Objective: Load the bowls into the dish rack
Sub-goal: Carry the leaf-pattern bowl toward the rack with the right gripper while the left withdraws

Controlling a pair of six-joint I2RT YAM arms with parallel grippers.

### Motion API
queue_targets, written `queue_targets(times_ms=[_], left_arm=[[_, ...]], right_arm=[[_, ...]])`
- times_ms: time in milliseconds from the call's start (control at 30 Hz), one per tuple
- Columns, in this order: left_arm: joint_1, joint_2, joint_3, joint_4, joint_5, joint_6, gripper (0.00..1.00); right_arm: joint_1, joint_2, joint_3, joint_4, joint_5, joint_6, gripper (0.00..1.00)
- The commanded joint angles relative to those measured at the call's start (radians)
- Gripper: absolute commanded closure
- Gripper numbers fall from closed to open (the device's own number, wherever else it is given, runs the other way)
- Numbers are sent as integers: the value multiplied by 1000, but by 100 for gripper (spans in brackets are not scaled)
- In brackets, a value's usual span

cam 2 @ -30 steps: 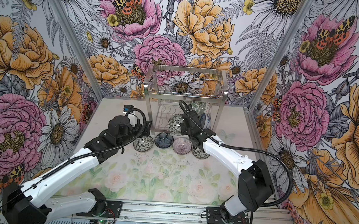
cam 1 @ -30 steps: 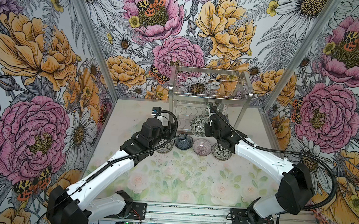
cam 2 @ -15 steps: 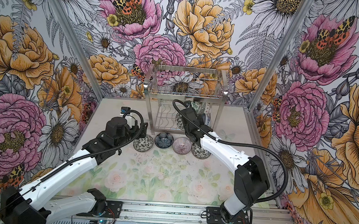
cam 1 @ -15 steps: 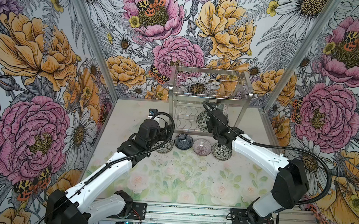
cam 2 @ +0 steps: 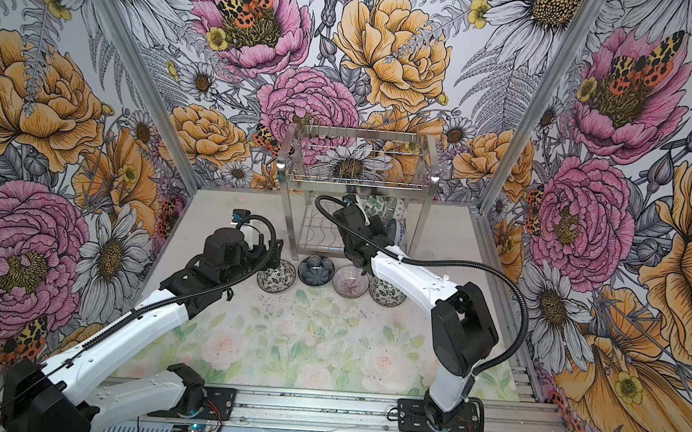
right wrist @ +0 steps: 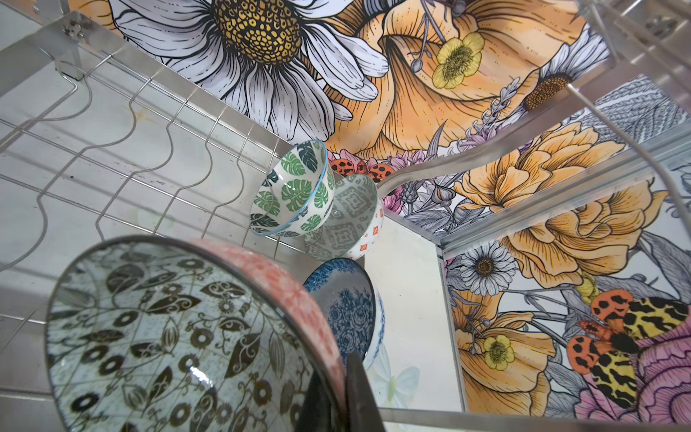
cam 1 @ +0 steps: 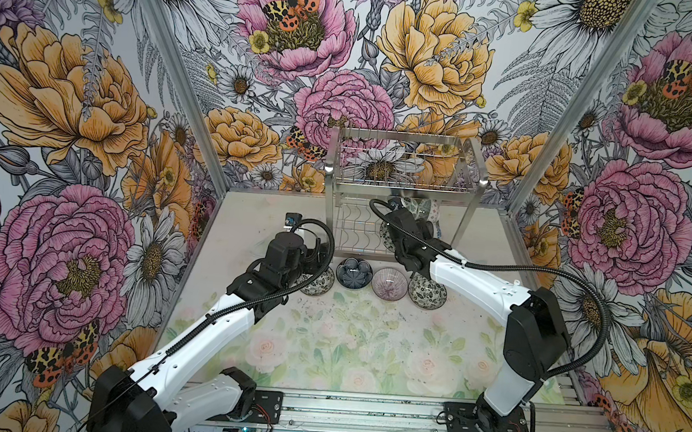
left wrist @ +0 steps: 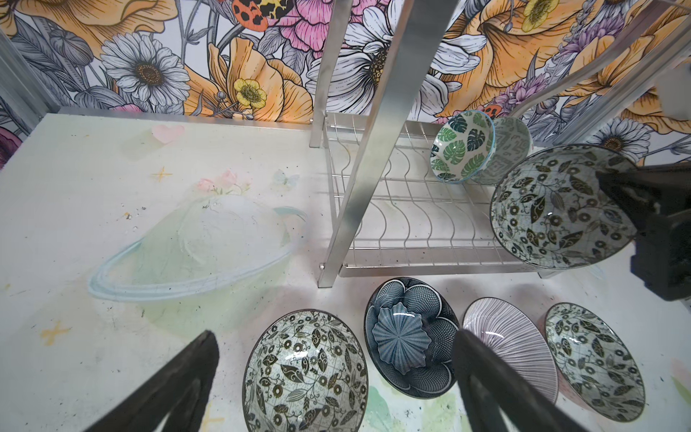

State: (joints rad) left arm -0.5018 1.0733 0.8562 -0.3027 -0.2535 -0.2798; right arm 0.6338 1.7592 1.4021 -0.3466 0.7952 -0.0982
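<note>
Carried over the past second from just in front of the dish rack (cam 1: 405,184) into its lower tier, a leaf-print bowl (right wrist: 179,336) hangs tilted on edge above the wavy wires. The left arm has hardly shifted.

Through my right wrist camera I see the right gripper (right wrist: 338,396) pinching that bowl by its rim, one finger inside and one against the red outer wall. I cannot tell whether the bowl touches the wires yet.

Three bowls already stand on edge at the tier's right end: a green leaf bowl (right wrist: 295,187), a grey patterned bowl (right wrist: 355,217) leaning against it, and a blue floral bowl (right wrist: 347,310) just beside the one in hand. The rack stands at the far edge of the worktop (cam 1: 252,219), and its upper basket looks empty.

Four bowls wait in a row along the rack's near side: a black-and-white bowl (left wrist: 304,370), a dark blue bowl (left wrist: 409,336), a pink-lined bowl (left wrist: 508,348) and a second black-and-white bowl (left wrist: 594,359). The left gripper (left wrist: 334,338) hovers over the row's left end, jaws spread wide, holding nothing.

I judge the job near halfway: three racked, one going in, four to go.
</note>
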Motion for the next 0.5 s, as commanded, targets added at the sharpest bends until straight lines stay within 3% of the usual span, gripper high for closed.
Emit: queue_targets(times_ms=[0,233,467], left_arm=[[18,-6,-7,37,37,17,1],[23,-12,-15,33,37,16,1],[28,-21,-25,30,37,16,1]], right_arm=[[-3,30,79,100,97,-69,100],[-5,116,125,203,243,-242,100],[-6,143,72,319,284,-354,100]])
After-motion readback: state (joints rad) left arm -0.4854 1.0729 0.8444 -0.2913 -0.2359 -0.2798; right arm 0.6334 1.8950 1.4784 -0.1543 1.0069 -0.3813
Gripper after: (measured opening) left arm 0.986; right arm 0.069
